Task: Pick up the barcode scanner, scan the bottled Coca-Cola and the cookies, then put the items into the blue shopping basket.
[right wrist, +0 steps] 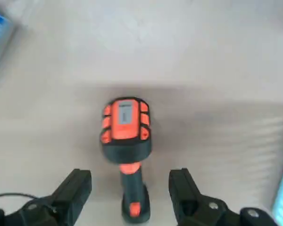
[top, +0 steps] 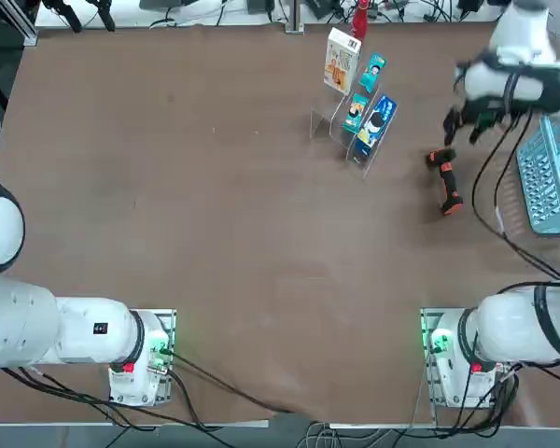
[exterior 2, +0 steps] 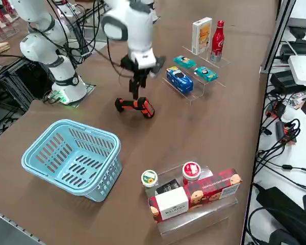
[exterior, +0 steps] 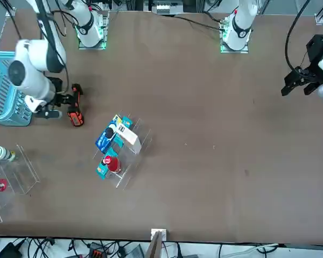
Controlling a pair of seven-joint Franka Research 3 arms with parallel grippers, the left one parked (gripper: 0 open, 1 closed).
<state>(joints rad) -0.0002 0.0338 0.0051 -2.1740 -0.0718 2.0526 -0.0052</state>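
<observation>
One barcode scanner (right wrist: 126, 141) beneath one open hand (right wrist: 130, 188).

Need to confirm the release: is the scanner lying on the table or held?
Lying on the table, the barcode scanner sits free beneath the right gripper's open fingers.

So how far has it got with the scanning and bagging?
Nothing looks finished. The barcode scanner lies on the table under the open right gripper, not held. The Coca-Cola and cookies stand on their rack; the blue basket holds neither.
</observation>
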